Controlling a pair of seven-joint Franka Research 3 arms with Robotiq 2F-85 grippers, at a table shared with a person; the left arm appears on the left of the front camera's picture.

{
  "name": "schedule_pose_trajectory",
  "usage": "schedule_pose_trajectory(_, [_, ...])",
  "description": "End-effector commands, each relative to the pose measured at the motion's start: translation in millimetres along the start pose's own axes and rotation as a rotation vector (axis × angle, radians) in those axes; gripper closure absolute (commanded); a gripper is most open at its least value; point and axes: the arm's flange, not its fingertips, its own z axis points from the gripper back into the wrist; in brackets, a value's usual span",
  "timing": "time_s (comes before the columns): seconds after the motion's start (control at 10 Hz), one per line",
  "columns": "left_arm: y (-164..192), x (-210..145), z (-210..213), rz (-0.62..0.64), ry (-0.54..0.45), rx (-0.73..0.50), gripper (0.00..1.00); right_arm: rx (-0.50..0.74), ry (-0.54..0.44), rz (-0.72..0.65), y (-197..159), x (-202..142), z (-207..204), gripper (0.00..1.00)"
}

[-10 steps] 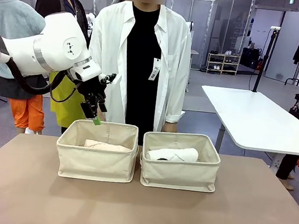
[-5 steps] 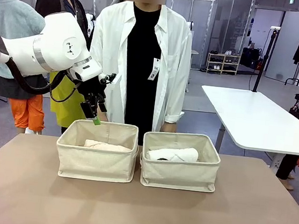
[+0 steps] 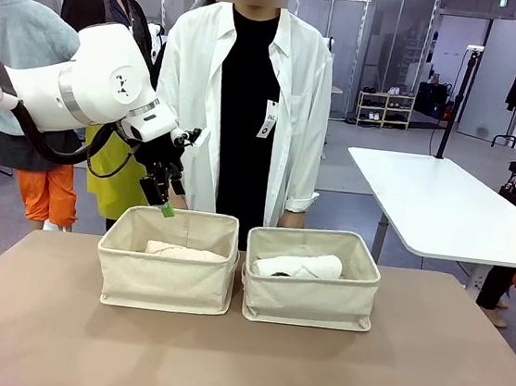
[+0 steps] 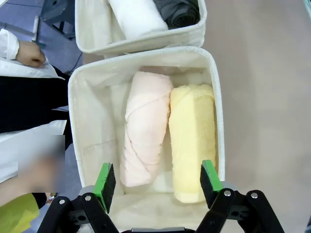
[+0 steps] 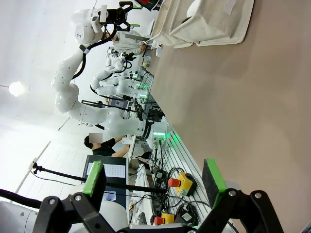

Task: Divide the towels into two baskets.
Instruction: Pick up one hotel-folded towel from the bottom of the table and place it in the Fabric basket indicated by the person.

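You see the left gripper [image 4: 158,180] open over the left basket [image 4: 74,97] holding pink towel [image 4: 144,127] and yellow towel [image 4: 192,138]. The white towel [image 4: 137,17] and grey towel [image 4: 178,12] are cut off at the top edge. The right gripper [image 5: 154,180] is open too.

Front view level across table [image 3: 423,380]; left wrist straight down into shared baskets [image 4: 214,87].

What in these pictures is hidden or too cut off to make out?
- Front view: yellow towel and dark grey towel sit behind the basket walls.
- Left wrist view: the top edge cuts off the white towel and the far basket.
- Right wrist view: basket contents are hidden by its sagging side.
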Motion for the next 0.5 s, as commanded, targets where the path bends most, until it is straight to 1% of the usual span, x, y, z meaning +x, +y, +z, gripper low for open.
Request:
schedule_pose_trajectory(0.0, [8, -7, 24, 0.118, -0.023, -0.014, 0.11, -0.003, 0.002, -0.002, 4, -1, -1, 0.0])
schedule_pose_trajectory(0.1, [10, -25, 45, 0.305, -0.015, -0.052, 0.11, -0.003, 0.002, -0.002, 4, -1, -1, 0.0])
schedule_pose_trajectory(0.2, [6, -51, 61, 0.476, -0.034, -0.13, 0.11, -0.003, 0.002, -0.002, 4, -1, -1, 0.0])
schedule_pose_trajectory(0.3, [-5, -86, 73, 0.631, -0.111, -0.246, 0.11, -0.003, 0.002, -0.002, 4, -1, -1, 0.0])
schedule_pose_trajectory(0.4, [-21, -128, 83, 0.78, -0.206, -0.353, 0.11, -0.003, 0.002, -0.002, 4, -1, -1, 0.0])
